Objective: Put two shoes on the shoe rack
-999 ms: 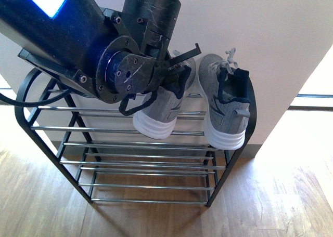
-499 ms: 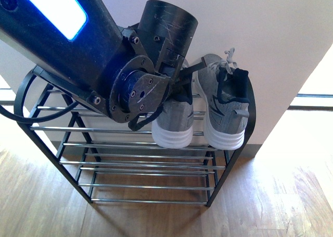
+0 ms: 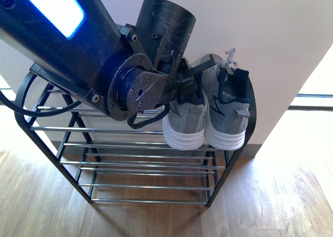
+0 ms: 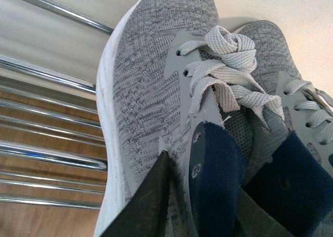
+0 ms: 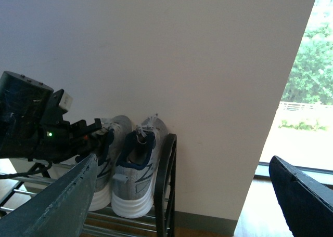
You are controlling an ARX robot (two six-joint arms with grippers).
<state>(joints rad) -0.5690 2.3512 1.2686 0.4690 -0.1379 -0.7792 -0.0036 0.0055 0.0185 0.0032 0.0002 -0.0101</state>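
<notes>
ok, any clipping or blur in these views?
Front view: window and the floor below it clip to white; the arm's blue light is saturated too. Left wrist view: held shoe knit sharp. Right wrist view: right claw soft up close, shoes in dim shade.

Home entryway or hallway
Low shoe rack (image 3: 145, 200) set against a plain white wall (image 3: 270, 39), pair of grey sneakers (image 3: 226, 117) on its top tier, wood-plank floor (image 3: 47, 211) underneath, grey baseboard (image 5: 208, 222) along the wall, bright window (image 5: 307, 107) with green trees (image 5: 307, 55) off to one side.
</notes>
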